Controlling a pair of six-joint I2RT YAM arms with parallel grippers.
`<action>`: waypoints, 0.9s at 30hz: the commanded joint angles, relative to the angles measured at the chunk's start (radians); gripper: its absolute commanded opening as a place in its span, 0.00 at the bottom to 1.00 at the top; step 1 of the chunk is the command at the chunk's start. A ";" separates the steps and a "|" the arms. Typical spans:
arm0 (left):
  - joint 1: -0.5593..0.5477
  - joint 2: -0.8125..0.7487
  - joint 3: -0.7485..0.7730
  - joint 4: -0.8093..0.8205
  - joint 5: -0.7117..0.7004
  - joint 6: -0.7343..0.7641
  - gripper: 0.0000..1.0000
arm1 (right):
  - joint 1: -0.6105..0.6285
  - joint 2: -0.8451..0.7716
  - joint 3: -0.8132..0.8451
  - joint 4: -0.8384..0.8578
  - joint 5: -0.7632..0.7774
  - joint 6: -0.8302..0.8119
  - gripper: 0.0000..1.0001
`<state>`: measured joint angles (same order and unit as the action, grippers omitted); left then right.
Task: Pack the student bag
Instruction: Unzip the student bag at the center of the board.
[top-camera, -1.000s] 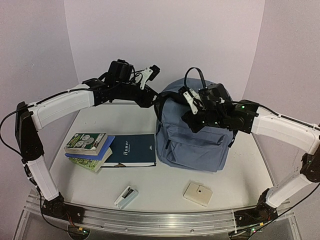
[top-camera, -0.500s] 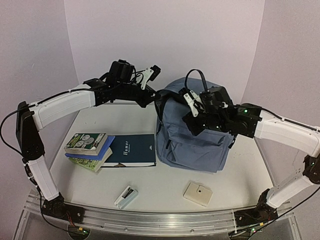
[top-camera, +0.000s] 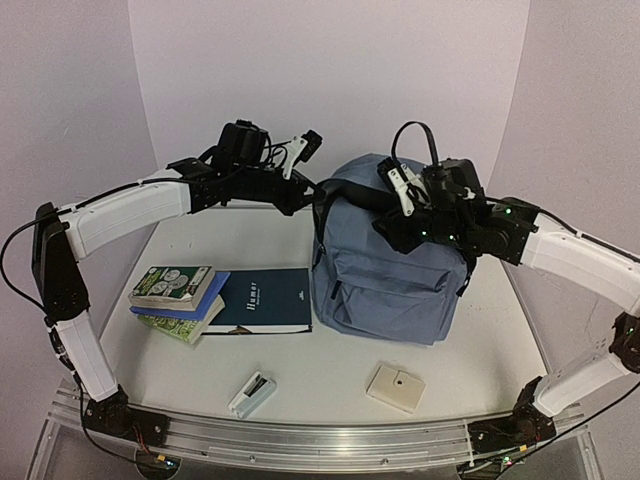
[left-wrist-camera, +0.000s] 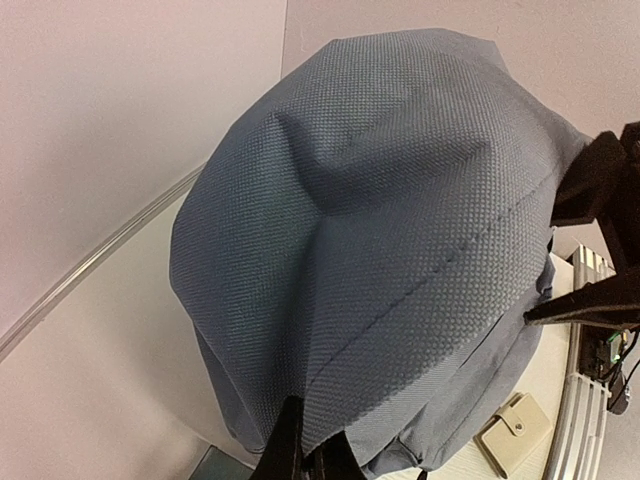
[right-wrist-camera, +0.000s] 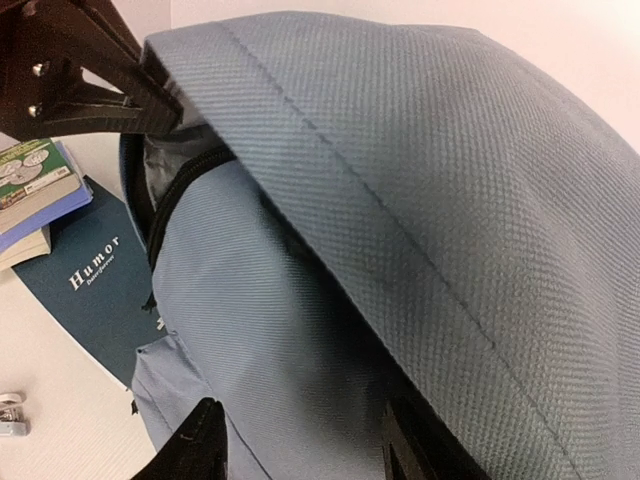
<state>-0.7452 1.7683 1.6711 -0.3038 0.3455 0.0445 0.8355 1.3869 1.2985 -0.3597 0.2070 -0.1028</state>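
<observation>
Left claw (left-wrist-camera: 308, 455) tight on top rim of the student bag (top-camera: 385, 290), right claw (right-wrist-camera: 300, 445) wide apart over its front.

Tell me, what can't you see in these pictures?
Inside the backpack: its own top covers it in the top view; the right wrist view shows only a shadowy gap.
Left end effector: the bottom edge cuts off its fingers in the left wrist view.
Small white gadget: too small to name in the top view.

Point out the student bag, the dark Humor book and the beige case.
student bag (top-camera: 385, 300): top view, front pocket.
Humor book (top-camera: 265, 298): top view, cover middle.
beige case (top-camera: 396, 387): top view, top face.
</observation>
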 joint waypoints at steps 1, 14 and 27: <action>0.000 -0.040 -0.004 0.033 0.043 -0.008 0.00 | -0.033 0.030 0.052 0.022 -0.079 -0.035 0.55; 0.000 -0.048 -0.004 0.017 0.043 0.016 0.00 | -0.079 0.138 0.084 0.019 -0.181 -0.055 0.62; 0.001 -0.001 0.036 -0.041 -0.151 -0.092 0.00 | 0.048 0.010 -0.011 0.008 -0.222 0.062 0.00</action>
<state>-0.7452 1.7683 1.6711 -0.3150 0.3024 0.0175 0.7800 1.5048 1.3313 -0.3681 -0.0692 -0.0944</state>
